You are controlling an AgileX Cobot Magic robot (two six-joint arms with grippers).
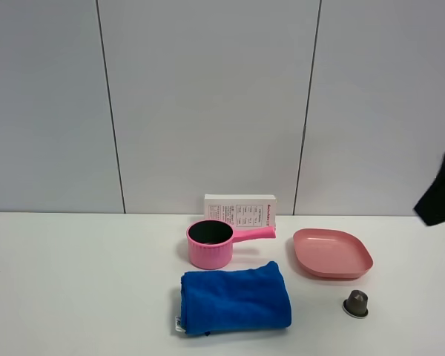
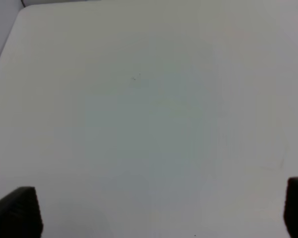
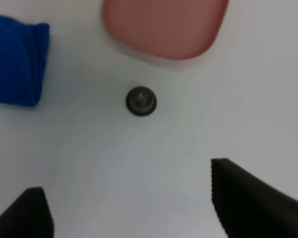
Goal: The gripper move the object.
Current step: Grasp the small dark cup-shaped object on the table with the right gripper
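Observation:
The coffee capsule is small and grey-brown with a silvery rim. It stands on the white table, in front of the pink plate and right of the blue cloth. In the right wrist view the capsule lies ahead of my right gripper, whose dark fingers are spread wide and empty, apart from it. Part of the right arm shows at the right edge of the high view. My left gripper is open over bare table and out of the high view.
A pink saucepan with its handle pointing right stands mid-table, a white box behind it. A pink plate lies to the right, also in the right wrist view. A folded blue cloth lies in front.

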